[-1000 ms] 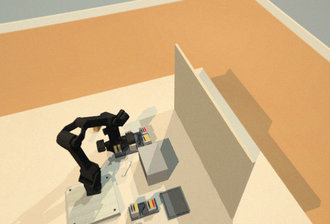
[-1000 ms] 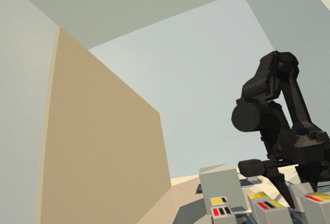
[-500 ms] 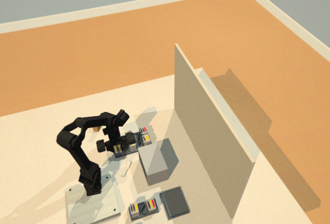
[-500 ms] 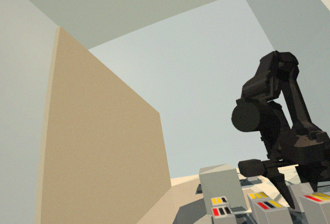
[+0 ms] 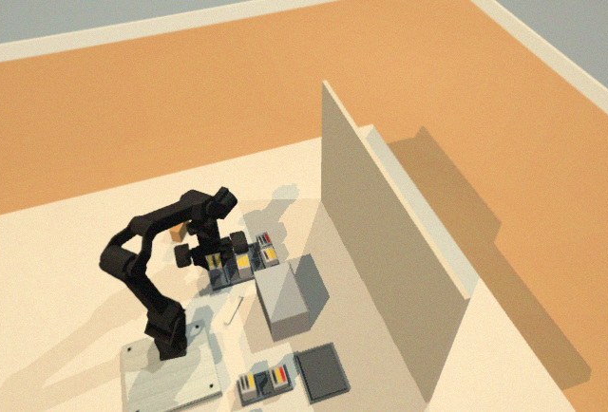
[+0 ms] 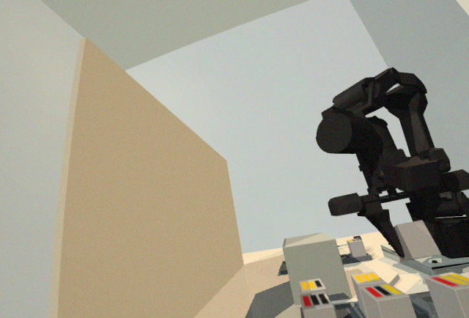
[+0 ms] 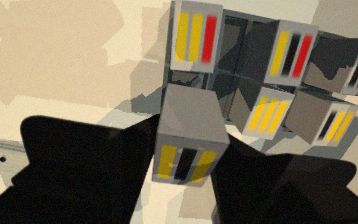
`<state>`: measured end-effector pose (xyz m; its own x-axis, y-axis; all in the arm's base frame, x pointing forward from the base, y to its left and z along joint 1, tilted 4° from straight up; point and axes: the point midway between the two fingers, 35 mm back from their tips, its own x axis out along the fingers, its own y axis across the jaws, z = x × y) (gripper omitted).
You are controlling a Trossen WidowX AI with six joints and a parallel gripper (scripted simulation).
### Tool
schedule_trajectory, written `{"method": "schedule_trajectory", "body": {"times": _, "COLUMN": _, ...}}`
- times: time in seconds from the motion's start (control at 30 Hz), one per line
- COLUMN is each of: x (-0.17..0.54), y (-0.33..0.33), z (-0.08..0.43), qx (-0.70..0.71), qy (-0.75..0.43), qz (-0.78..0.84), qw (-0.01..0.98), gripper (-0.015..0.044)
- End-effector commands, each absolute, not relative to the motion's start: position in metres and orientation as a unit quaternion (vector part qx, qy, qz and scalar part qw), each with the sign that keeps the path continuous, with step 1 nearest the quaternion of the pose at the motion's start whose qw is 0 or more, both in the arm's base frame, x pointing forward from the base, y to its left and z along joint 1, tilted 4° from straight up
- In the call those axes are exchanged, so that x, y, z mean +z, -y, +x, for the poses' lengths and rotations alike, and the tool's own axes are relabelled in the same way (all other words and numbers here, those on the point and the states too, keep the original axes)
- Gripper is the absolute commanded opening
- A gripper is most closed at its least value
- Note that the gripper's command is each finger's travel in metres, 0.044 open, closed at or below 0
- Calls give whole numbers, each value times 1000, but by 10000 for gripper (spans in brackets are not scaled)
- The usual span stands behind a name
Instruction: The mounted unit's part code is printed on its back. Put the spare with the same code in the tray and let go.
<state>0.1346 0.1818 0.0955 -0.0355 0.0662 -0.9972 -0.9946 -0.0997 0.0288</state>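
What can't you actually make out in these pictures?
- Mounted unit: its back code faces away in the top and exterior views.
- Tray: absent from the wrist view.
- Gripper fingertips: partly hidden in the wrist view by the yellow-black-yellow spare.

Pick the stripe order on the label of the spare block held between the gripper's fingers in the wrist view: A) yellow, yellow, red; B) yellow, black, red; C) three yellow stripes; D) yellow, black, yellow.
D: in the wrist view the gripper is shut on the grey spare, whose label shows a black stripe between two yellow ones.
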Motion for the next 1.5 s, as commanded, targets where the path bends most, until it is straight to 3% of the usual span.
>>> {"method": "schedule_trajectory", "body": {"times": 0.0, "x": 119, "y": -179, "z": 134, "qx": 551, "qy": -461, "qz": -498, "qw": 487, "gripper": 0}}
{"method": "schedule_trajectory", "body": {"times": 1.0, "x": 195, "y": -176, "z": 142, "qx": 550, "qy": -461, "qz": -498, "qw": 487, "gripper": 0}}
{"method": "schedule_trajectory", "body": {"times": 1.47, "x": 199, "y": -152, "z": 199, "qx": 537, "qy": -465, "qz": -496, "qw": 499, "gripper": 0}}
